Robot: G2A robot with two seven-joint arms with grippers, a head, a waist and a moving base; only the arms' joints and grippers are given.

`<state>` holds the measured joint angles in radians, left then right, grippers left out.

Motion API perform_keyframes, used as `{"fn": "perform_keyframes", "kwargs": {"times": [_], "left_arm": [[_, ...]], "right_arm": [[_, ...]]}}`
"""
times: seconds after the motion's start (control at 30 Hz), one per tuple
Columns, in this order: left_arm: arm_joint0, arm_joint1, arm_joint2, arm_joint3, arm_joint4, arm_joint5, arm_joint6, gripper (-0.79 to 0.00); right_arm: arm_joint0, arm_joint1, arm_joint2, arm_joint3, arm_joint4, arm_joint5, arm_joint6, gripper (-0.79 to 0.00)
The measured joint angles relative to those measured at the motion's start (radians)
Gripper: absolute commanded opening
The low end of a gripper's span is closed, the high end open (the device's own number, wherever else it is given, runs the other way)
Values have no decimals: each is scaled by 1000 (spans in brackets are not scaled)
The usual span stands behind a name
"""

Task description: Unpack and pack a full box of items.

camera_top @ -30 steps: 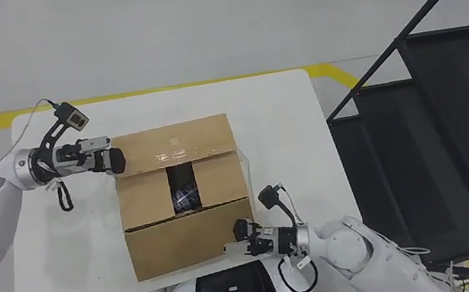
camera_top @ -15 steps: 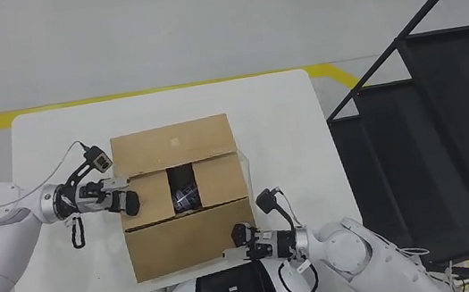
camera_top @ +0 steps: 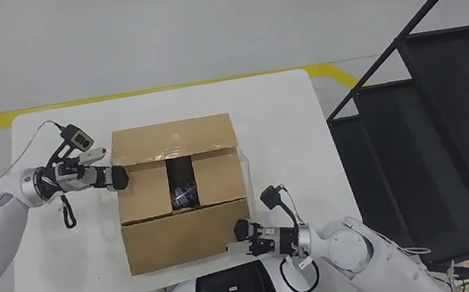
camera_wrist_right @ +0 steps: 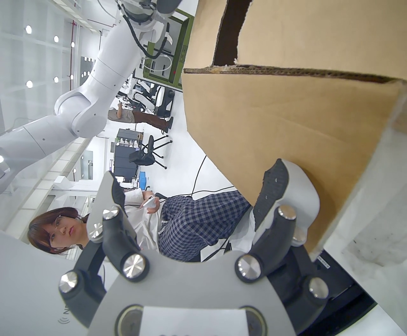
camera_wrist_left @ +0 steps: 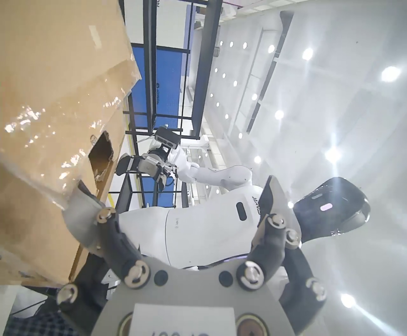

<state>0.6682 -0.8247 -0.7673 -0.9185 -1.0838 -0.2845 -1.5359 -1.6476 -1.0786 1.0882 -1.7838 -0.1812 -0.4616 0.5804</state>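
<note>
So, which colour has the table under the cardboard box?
White. The table shows best in the top view, under the brown box.

the box (camera_top: 180, 194) stood on the table (camera_top: 276, 122), about midway between its left and right edges and closer to the near edge than to the far one. its top flaps lay folded inward with a gap between them in the middle, and in that gap some items (camera_top: 185, 194) sat inside the box. the left gripper (camera_top: 117, 177) was at the box's left side, toward the far end, one finger (camera_wrist_left: 86, 206) touching the cardboard. the right gripper (camera_top: 240, 235) was at the box's near right corner, by the table's near edge, one finger (camera_wrist_right: 273, 187) against the box's wall.
</note>
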Motion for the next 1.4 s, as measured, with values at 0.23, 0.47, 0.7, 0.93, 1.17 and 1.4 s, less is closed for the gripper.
{"fn": "perform_keyframes", "kwargs": {"times": [0.23, 0.47, 0.7, 0.93, 1.17, 1.4], "left_arm": [[-70, -52, 15, 82, -60, 0, 0, 0], [-124, -92, 8, 144, -96, -4, 4, 0], [-210, -151, 32, 238, -36, -36, 88, 0], [-244, -178, 61, 272, 45, -67, 125, 0], [-244, -177, 61, 272, 44, -67, 125, 0], [-244, -177, 61, 272, 44, -67, 125, 0]], "right_arm": [[-1, 2, 5, 6, 3, 5, -15, 0], [4, 4, 5, 9, -7, 16, -27, 0], [7, 3, -1, 2, -19, 26, -45, 0], [7, 4, -2, -2, -8, 23, -52, 0], [7, 4, -2, -2, -7, 23, -52, 0], [7, 4, -2, -2, -7, 23, -51, 0]]}}
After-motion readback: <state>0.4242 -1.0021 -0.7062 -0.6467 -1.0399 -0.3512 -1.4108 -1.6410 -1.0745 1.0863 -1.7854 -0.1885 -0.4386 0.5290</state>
